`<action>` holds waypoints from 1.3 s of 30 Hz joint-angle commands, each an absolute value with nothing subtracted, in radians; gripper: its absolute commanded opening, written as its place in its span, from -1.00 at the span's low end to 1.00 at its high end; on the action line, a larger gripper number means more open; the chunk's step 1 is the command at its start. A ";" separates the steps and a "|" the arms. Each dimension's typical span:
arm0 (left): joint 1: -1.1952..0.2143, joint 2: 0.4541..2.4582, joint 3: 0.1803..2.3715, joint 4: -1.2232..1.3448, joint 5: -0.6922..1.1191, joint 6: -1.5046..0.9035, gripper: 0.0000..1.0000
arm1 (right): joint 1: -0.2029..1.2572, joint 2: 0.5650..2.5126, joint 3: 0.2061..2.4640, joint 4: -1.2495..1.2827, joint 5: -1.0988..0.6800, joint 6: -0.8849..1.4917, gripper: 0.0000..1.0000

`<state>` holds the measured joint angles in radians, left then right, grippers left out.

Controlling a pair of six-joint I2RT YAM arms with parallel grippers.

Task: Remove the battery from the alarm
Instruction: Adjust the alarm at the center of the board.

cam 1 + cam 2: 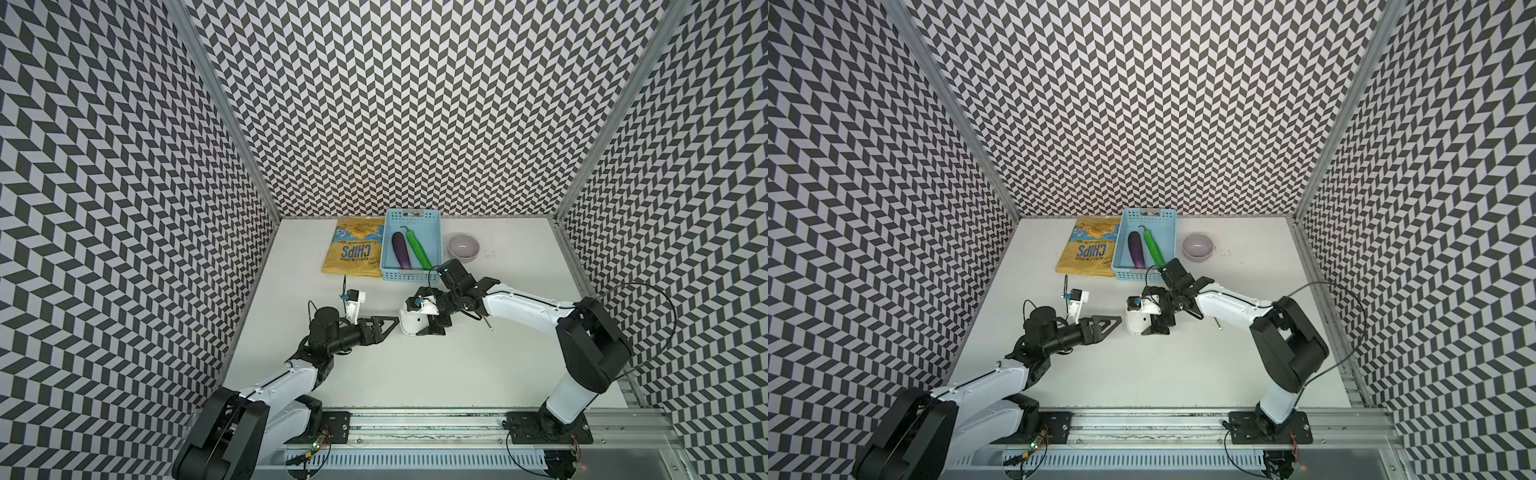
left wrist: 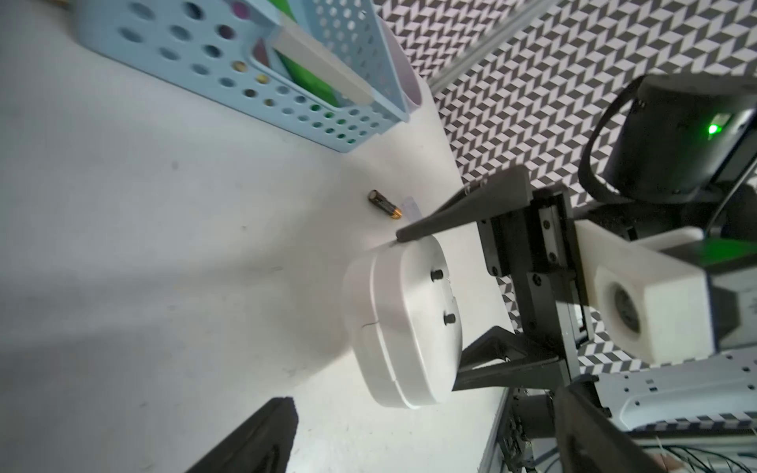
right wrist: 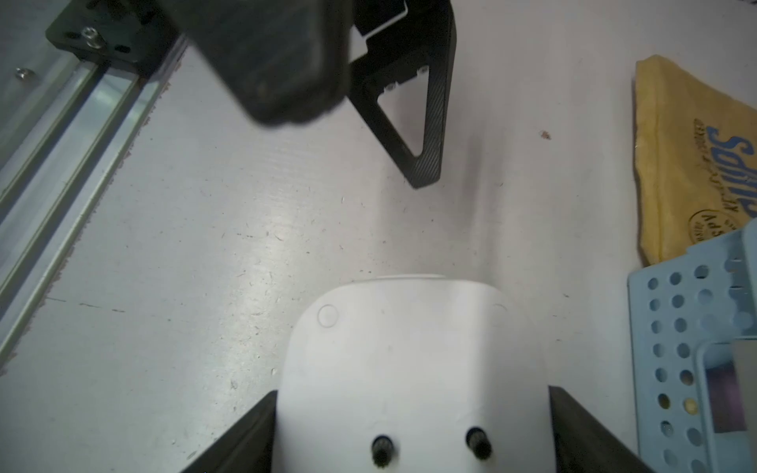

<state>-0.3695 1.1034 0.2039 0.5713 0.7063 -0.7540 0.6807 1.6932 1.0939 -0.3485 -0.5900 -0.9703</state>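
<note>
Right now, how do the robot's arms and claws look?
The left arm and right arm have white shells, black joints and thin black cables. A white camera block sits at each wrist. The left claw and right claw have black triangular fingers with open middles.

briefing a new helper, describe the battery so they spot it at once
Find the blue basket on the white table. Off its corner, near the white clock, lies the battery: the only short black cylinder, gold at one end.
</note>
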 commanded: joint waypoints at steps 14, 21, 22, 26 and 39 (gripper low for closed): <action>-0.469 1.283 0.298 0.794 0.703 -0.836 0.48 | 0.701 1.545 1.027 -0.185 -0.718 -0.897 0.68; -0.471 1.279 0.322 0.784 0.714 -0.845 -0.58 | 0.701 1.486 0.996 -0.141 -0.591 -0.817 0.95; -0.471 1.279 0.324 0.779 0.713 -0.844 -0.69 | 0.700 1.463 0.979 -0.126 -0.581 -0.813 1.00; -0.469 1.237 0.362 0.645 0.636 -0.782 -0.94 | 0.673 1.355 0.922 -0.072 -0.497 -0.736 0.99; -0.833 1.286 0.826 -0.411 -0.513 -0.374 -0.99 | 0.486 0.871 0.764 -0.025 0.237 -0.111 0.99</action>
